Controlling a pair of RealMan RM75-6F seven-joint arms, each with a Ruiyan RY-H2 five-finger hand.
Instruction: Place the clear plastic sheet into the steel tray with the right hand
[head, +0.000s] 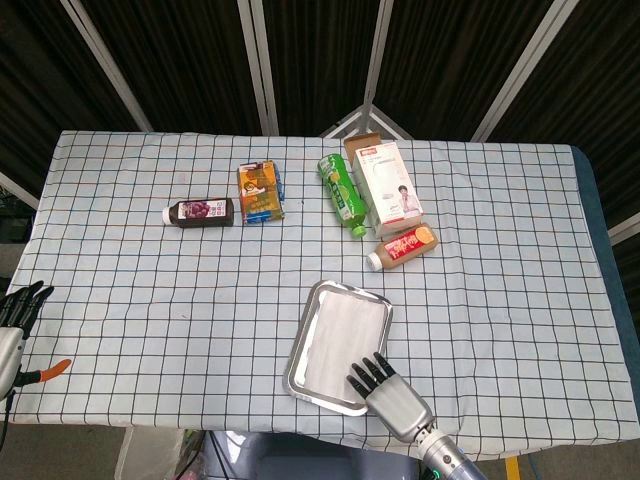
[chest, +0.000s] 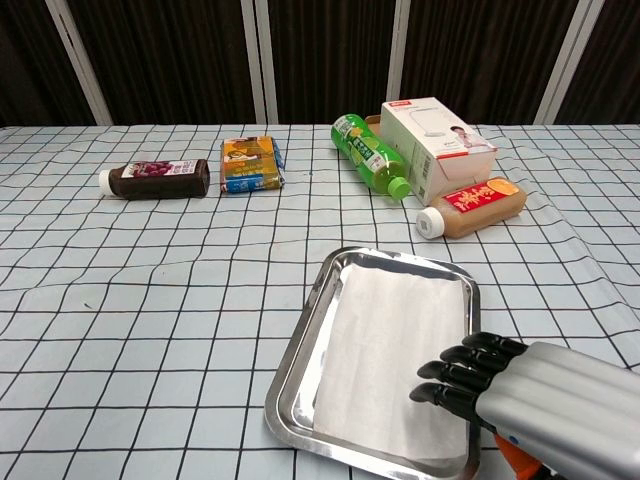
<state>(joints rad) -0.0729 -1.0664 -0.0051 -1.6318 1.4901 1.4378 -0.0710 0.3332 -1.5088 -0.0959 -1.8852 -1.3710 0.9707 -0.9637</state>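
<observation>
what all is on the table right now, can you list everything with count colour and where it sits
steel tray: 1, silver, near middle of the table
clear plastic sheet: 1, whitish, lying flat in the tray
dark bottle: 1, brown with white cap, on its side, far left
snack pack: 1, orange and blue, right of the dark bottle
green bottle: 1, green, on its side, far middle
white box: 1, white with red print, right of the green bottle
orange-label bottle: 1, brown with white cap, on its side, nearer than the box
table: 1, white checked cloth
left robot hand: 1, black fingers, left edge, holding nothing
right robot hand: 1, silver and black, over the tray's near right corner, holding nothing
</observation>
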